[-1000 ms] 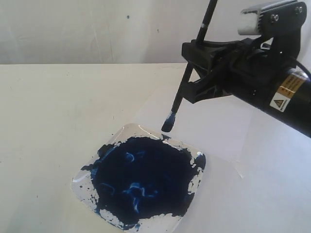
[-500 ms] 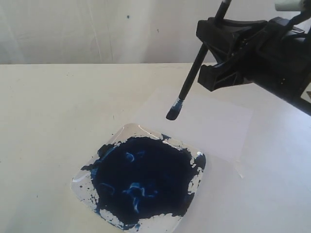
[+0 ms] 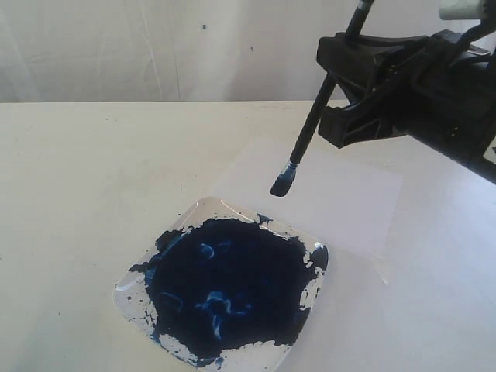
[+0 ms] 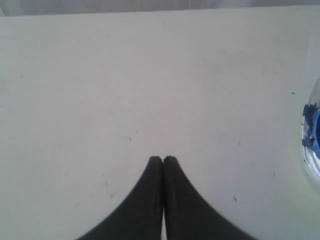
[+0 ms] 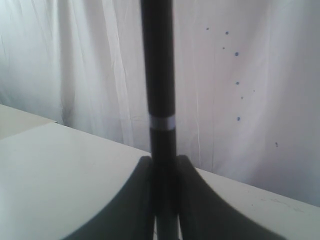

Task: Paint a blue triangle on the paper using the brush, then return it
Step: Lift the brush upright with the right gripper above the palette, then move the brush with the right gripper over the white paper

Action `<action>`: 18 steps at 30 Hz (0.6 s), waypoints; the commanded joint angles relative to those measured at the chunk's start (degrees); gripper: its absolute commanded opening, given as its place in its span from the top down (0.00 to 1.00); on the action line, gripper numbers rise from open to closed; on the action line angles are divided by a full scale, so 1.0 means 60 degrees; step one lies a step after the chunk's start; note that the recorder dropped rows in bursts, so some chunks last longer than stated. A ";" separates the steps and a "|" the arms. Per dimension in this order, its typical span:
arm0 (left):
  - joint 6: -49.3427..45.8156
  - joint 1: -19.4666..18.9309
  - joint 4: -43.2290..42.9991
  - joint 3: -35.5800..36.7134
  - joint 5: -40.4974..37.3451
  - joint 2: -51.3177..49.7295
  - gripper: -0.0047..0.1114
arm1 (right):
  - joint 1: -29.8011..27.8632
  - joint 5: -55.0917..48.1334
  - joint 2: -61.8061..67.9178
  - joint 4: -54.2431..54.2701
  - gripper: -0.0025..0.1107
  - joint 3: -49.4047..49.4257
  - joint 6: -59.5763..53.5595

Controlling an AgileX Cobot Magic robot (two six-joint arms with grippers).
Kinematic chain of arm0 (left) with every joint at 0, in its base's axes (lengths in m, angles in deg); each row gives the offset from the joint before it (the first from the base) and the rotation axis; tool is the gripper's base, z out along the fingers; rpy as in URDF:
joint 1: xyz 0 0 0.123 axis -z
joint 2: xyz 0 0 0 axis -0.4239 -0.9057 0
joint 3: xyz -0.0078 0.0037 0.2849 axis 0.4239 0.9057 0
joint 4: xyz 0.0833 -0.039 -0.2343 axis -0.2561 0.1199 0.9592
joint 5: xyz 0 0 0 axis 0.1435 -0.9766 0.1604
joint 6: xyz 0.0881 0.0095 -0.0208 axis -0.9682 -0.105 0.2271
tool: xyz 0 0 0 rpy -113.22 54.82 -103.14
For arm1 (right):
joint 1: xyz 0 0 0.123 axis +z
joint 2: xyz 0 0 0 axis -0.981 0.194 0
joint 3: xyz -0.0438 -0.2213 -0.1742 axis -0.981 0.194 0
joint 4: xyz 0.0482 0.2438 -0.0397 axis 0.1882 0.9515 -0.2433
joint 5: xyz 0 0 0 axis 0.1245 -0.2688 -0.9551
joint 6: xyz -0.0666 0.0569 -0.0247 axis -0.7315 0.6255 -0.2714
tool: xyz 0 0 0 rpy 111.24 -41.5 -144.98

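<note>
Since 1 s back: R gripper (image 3: 329,97) + brush (image 3: 304,146) have shifted up and rt, away from the tray (image 3: 203,208). Bristles (image 3: 280,184) were over the tray's far rim, now clear of it and above the paper (image 3: 353,198). Last half-sec: only a slight drift rt and down. Tray, paint, paper unchanged.

R gripper: jaws clamped on the brush handle, mid-shaft. Wrist view agrees: handle runs straight out betw. the fingers (image 5: 125,200), pale band (image 5: 162,122) just past the grip, curtain (image 5: 260,75) behind.

Brush: tilted, handle end up and rt, running out of frame; bristles down-left, dark w/ blue stain, bluish ferrule (image 3: 291,167) just above them. Tip is in the air, apart from the sheet.

Paper: white sheet, flat on the table (image 3: 77,170), rt of centre, betw. tray and the table's far edge. Visible part reads plain white. Its near-left side meets the tray; overlap or not, can't tell.

Tray: clear, square, set corner-on, nearer the camera than the paper. Middle filled w/ dark blue paint (image 3: 225,287), lighter swirls in it, bare patches toward the rim.

L gripper (image 4: 162,159): fingers pressed together, nothing betw. them, over bare table; tray rim w/ blue smear shows at one side of its view.
</note>
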 commanded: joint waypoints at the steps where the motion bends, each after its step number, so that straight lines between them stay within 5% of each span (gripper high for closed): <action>1: 0.0064 0.0058 0.0004 0.0020 0.1290 -0.0037 0.96 | -0.0063 -0.0136 -0.0083 0.0031 0.98 -0.0067 -0.0104; 18: 0.0877 0.0058 0.0084 0.0020 0.5998 -0.0037 0.96 | -0.0077 -0.0138 -0.0083 0.0031 0.98 -0.0067 -0.0085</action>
